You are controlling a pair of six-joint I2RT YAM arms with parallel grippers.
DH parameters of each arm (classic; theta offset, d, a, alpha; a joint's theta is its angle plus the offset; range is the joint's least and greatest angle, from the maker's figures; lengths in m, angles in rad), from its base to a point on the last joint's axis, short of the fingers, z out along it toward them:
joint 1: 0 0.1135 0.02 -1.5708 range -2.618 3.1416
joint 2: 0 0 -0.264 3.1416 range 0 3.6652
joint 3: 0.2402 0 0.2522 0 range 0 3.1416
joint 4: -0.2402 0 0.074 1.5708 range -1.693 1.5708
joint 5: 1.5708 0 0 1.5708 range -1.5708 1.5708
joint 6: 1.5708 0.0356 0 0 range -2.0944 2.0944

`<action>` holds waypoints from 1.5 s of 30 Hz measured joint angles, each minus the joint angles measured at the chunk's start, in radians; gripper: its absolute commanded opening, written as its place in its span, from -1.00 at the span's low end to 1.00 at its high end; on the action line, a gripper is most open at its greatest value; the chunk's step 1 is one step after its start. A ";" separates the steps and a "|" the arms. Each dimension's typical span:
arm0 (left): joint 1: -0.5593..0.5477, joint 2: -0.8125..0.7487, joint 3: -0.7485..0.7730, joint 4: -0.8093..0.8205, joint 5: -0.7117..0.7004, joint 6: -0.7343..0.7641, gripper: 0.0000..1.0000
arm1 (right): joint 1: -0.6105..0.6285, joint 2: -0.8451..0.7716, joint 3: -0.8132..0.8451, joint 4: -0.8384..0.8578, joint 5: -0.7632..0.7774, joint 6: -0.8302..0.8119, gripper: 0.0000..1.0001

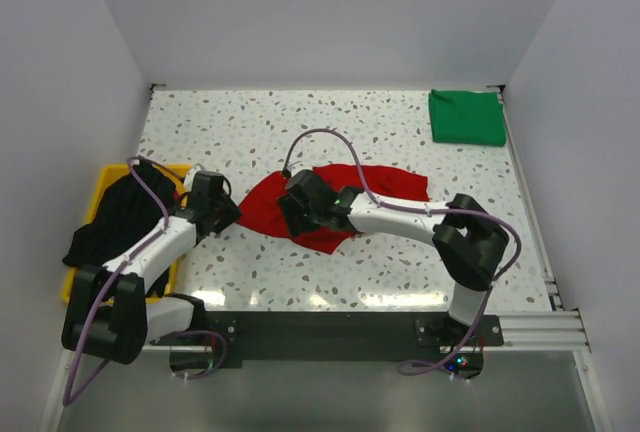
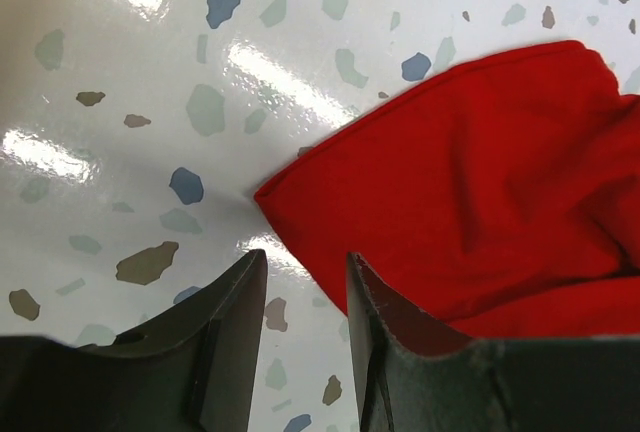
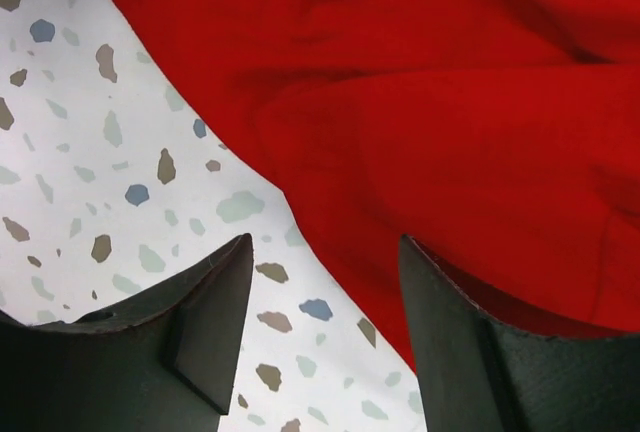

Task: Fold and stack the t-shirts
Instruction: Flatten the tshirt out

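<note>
Red t-shirt (image 1: 265,207) lies crumpled mid-table (image 1: 400,272), long axis L-R, right end angled toward the back. Green t-shirt (image 1: 466,117) is folded in the back-right corner. Black t-shirt (image 1: 120,217) is heaped in yellow bin (image 1: 112,174) at the left edge. L gripper (image 2: 305,292) is at the shirt's left tip, fingers slightly parted, nothing btwn. R gripper (image 3: 325,292) is spread wide at the near hem, empty.

Red shirt (image 1: 392,182) crumpled — green shirt (image 1: 466,117) folded far-right, black shirt (image 1: 120,217) left.
</note>
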 measured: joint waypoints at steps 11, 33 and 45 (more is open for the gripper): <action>0.000 0.124 -0.001 0.050 -0.040 -0.029 -0.18 | 0.027 0.150 0.154 -0.009 0.004 -0.027 0.09; 0.003 0.171 0.003 0.114 -0.062 -0.048 -1.00 | 0.033 0.291 0.226 -0.019 0.049 -0.035 -0.23; 0.003 0.171 0.003 0.114 -0.061 -0.047 -1.00 | 0.033 0.267 0.204 -0.041 0.083 -0.020 -0.95</action>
